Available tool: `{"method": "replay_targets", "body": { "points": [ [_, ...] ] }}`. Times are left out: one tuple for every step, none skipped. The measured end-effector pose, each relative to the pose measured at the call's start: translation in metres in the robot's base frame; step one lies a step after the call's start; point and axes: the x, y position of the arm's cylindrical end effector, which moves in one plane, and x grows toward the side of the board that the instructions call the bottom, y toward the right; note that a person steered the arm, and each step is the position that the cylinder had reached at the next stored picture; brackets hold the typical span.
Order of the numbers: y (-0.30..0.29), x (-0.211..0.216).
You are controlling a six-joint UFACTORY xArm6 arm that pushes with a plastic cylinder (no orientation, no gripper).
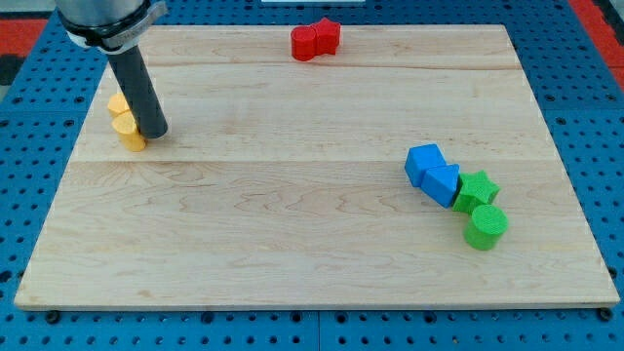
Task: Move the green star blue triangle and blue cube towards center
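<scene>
The blue cube (423, 162) lies at the view's right of the wooden board (292, 214), touching the blue triangle (443, 183) just below and right of it. The green star (477, 189) sits against the triangle's right side. My tip (154, 132) rests on the board at the view's upper left, far from these blocks, touching the right side of a yellow block (124, 121).
A green cylinder (485, 226) stands just below the green star. Two red blocks (314, 40) sit together at the board's top edge near the middle. The blue pegboard (585, 117) surrounds the board.
</scene>
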Motion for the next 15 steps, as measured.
{"method": "replay_targets", "body": {
  "points": [
    [-0.010, 0.000],
    [-0.011, 0.000],
    [0.002, 0.002],
    [0.069, 0.057],
    [0.138, 0.127],
    [0.221, 0.181],
    [0.316, 0.213],
    [0.432, 0.204],
    [0.505, 0.161],
    [0.486, 0.122],
    [0.447, 0.116],
    [0.413, 0.116],
    [0.384, 0.106],
    [0.375, 0.090],
    [0.361, 0.074]
  ]
}}
